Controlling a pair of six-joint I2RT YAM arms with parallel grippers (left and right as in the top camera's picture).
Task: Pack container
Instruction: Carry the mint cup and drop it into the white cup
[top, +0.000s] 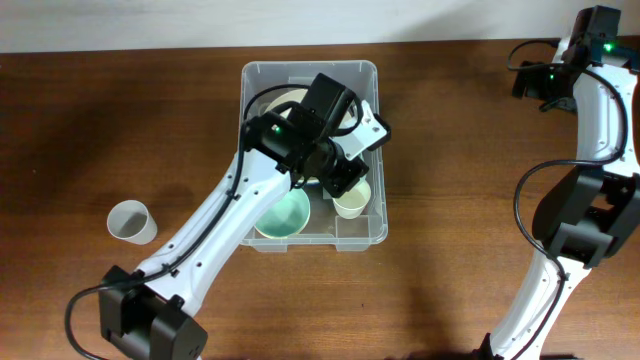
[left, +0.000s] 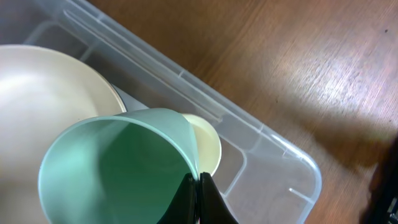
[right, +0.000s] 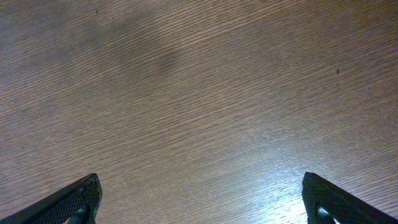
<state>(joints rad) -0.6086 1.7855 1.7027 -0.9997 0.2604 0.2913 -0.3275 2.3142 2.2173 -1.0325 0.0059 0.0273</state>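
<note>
Left wrist: left gripper (left: 198, 190) pinches mint-green plastic cup's (left: 118, 162) rim beside clear rectangular plastic container's (left: 292, 168) wall. Over open wooden worktop (right: 199, 81), right gripper (right: 200, 180) is spread wide.

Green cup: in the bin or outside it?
In. Overhead, the green cup is inside the bin walls; the left tool is shut on its rim. Whether it touches the bottom: cannot tell.

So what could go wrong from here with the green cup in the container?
1. The left gripper grips the green cup only by its rim, and the cup is tilted; it may slip or land on its side.
2. The cream cup sits right beside it in the container, so lowering could knock it over.
3. The white cup on the table is still unpacked.
</note>
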